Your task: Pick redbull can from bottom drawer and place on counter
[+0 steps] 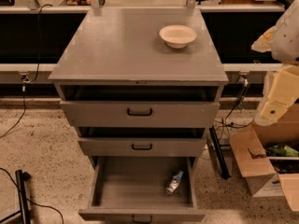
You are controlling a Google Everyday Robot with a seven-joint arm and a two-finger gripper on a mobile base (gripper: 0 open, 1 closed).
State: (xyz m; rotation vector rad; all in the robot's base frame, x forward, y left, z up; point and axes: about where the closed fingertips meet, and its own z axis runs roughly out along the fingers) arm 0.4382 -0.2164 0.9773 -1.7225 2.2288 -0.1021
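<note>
The redbull can [174, 182] lies on its side inside the bottom drawer [140, 214], right of the middle. The drawer is pulled fully out at the foot of the grey cabinet. The counter [126, 50] is the flat grey top of the cabinet. My gripper [274, 104] hangs at the right edge of the view, beside the cabinet higher than the counter top. It is well above and to the right of the can and holds nothing that I can see.
A cream bowl [177, 35] sits on the counter's back right. The two upper drawers [140, 113] stand slightly open. An open cardboard box [257, 164] is on the floor at the right. Cables and a black post [21, 195] are at the left.
</note>
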